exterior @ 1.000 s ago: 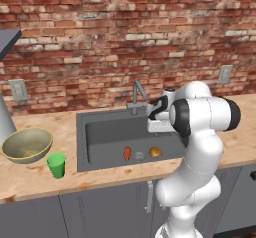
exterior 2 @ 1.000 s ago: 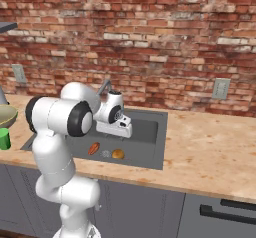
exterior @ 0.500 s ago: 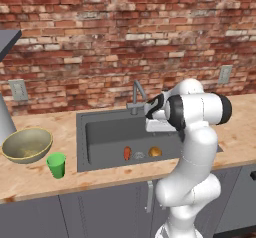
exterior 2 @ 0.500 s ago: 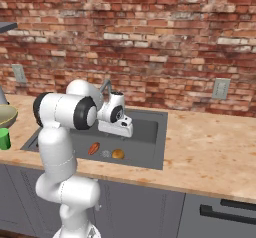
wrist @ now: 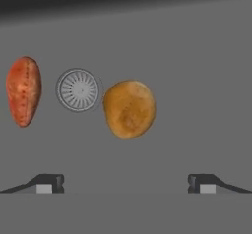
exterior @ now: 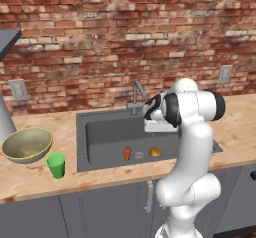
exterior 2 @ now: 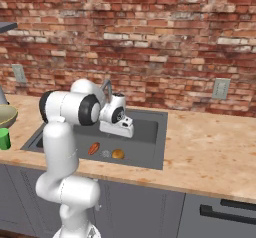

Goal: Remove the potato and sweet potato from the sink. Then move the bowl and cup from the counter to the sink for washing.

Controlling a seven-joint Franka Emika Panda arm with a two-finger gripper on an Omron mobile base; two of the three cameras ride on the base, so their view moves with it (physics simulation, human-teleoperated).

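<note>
We took the large dark grey rectangular sink [exterior: 107,132] as our landmark. On its floor, near the front wall, lay the small elongated orange-red sweet potato [exterior: 127,153] and the small rounded golden-brown potato [exterior: 155,152], with the round grey drain [exterior: 139,155] between them. In the hand view the sweet potato [wrist: 23,91] sat to one side of the drain [wrist: 78,90], a little apart from it, and the potato [wrist: 129,108] sat just beside the drain on the other side; neither vegetable touched the other.

We saw the white arm's gripper [wrist: 125,184] above the sink floor, over the potato's side of the basin, its jaws spread wide with nothing between them. The two dark fingertips [wrist: 49,183] stood well apart, clear of both vegetables.

The grey metal tap [exterior: 136,95] rose at the sink's back edge. Left of the sink, on the wooden tabletop [exterior: 60,127], we found the wide, shallow olive-yellow bowl [exterior: 27,144] and, just in front of it and nearer the sink, the small bright green tapered cup [exterior: 56,165], standing upright. A red brick wall [exterior: 115,37] ran behind the sink.
</note>
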